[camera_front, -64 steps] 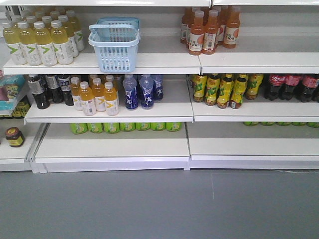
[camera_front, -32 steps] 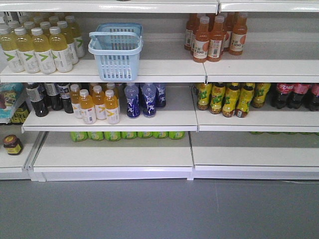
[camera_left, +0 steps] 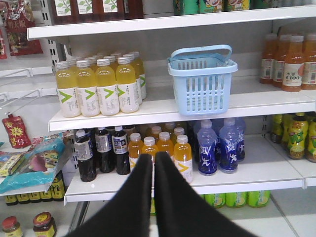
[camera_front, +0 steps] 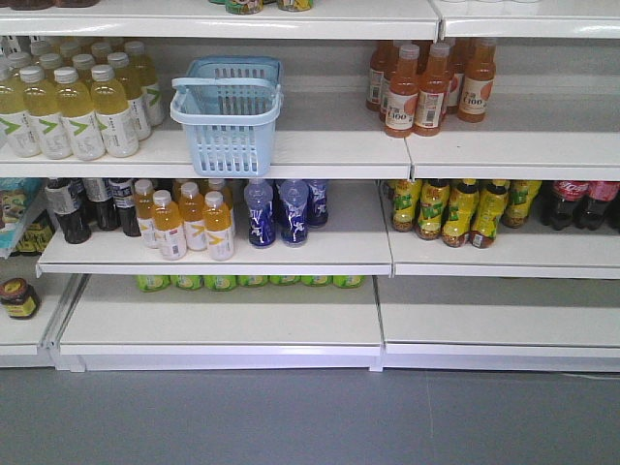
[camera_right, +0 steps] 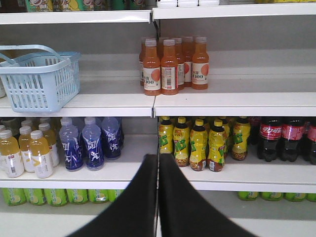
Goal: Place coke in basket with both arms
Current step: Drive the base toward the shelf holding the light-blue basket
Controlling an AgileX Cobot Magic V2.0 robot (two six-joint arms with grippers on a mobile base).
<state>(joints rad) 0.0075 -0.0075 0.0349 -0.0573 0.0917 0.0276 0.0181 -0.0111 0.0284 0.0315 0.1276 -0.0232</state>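
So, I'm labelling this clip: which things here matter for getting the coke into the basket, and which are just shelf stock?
For the job: red-labelled cola bottles, basket, left end effector, right end effector (both shut, empty).
Just lying about: pale yellow drinks, orange bottles, blue bottles, jar.

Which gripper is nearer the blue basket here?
Left, by the look of it. From the left gripper the basket sits above and slightly right; from the right gripper it is far off to the left. Neither touches it.
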